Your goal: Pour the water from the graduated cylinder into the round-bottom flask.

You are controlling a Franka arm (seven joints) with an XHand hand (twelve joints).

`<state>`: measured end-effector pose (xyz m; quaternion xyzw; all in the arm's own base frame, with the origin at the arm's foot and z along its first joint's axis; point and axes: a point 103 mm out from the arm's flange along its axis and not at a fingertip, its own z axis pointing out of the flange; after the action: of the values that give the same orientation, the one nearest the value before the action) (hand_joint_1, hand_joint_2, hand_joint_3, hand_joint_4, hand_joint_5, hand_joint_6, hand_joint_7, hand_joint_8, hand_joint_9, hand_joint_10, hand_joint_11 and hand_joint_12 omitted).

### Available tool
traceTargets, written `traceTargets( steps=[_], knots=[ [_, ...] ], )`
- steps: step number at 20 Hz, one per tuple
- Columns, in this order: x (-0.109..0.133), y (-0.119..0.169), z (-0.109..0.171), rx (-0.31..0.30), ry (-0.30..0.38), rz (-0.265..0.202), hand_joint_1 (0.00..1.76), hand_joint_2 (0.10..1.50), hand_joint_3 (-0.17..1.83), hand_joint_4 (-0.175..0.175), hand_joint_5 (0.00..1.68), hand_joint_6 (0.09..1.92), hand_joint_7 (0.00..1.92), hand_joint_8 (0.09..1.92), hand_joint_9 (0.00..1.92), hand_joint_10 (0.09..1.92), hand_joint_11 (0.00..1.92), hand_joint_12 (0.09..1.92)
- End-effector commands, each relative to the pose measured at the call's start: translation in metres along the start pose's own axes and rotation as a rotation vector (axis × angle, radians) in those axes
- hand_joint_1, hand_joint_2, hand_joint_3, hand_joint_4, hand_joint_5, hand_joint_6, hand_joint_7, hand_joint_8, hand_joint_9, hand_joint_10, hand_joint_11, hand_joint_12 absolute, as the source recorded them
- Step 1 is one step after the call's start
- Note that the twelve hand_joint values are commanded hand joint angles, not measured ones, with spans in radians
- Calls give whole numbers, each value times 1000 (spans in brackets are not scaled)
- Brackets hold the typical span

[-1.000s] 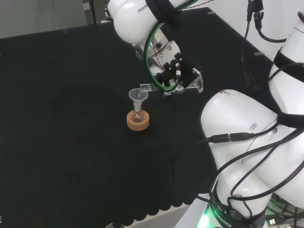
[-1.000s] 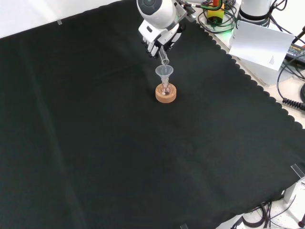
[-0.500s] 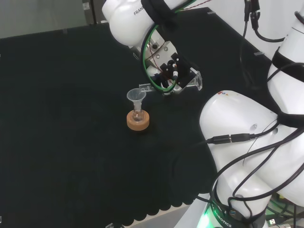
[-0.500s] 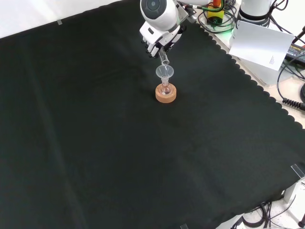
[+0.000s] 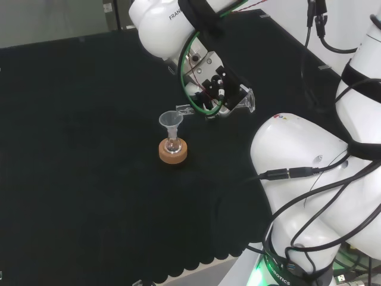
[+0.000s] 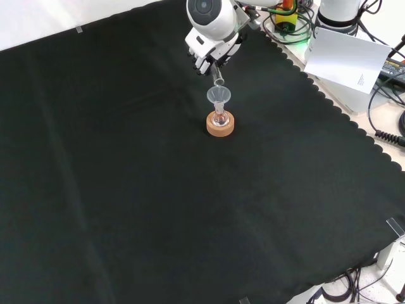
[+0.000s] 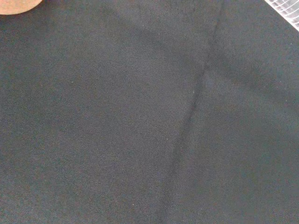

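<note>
From the head view we see the hand [image 5: 215,90] with its fingers curled round the cylinder [image 5: 223,106], which lies almost level, its mouth at the left just above the rim of the funnel [image 5: 171,121]. The funnel sits in the neck of the flask [image 5: 173,145], and the flask rests on a cork ring [image 5: 173,151] on the black cloth [image 5: 77,179]. We judge the pour to be under way or near its end; whether water is running we cannot tell.

Over to the front view: the hand [image 6: 211,54] comes in from the top, and the cylinder [image 6: 217,76] slopes down toward the funnel [image 6: 219,96], its lip close over the bowl. The flask [image 6: 219,118] stands upright in the cork ring [image 6: 220,125].

In the wrist view we get bare cloth [image 7: 140,121] with a sliver of the cork ring [image 7: 16,5] at one corner.

To do this well, we reckon the lip should be kept over the middle of the funnel, not at its edge, and the tilt raised slowly so the stream does not overshoot. Bumping the funnel could tip the flask off its ring.
</note>
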<state>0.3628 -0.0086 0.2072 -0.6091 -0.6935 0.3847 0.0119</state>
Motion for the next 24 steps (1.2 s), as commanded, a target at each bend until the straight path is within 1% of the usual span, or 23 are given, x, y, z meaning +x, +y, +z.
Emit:
traceTargets(
  steps=[1, 24],
  knots=[
    [0, -1, -1, -7, -18, 1, 1348, 1174, -14, 1, 951, 897, 871, 1218, 1166, 475, 1021, 876],
    [3, -5, -8, -21, -40, -3, 1348, 1175, -11, 5, 947, 906, 867, 1224, 1163, 479, 1020, 875]
  ],
)
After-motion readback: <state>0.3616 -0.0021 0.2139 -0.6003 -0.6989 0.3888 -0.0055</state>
